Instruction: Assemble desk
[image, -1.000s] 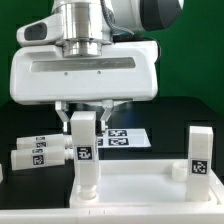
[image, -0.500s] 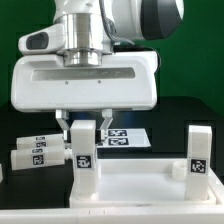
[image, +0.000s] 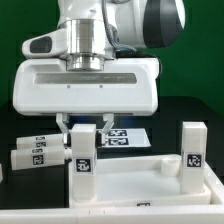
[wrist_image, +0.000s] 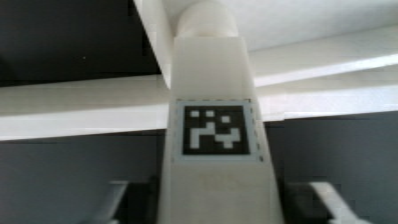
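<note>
With the end effector (image: 86, 128) closed on the lower-left leg (image: 82, 165), I'm aiming to let go and rise straight without nudging it.

Backdrop (image: 205, 70): plain green wall or screen, filling the rear of the exterior view.
Tabletop (image: 195, 108): flat, black, meeting the green along a straight rear edge.
Marker board (image: 130, 138): thin, white, printed with black-and-white tags, lying flat on the tabletop, partly hidden.
Lighting: even, diffuse.
</note>
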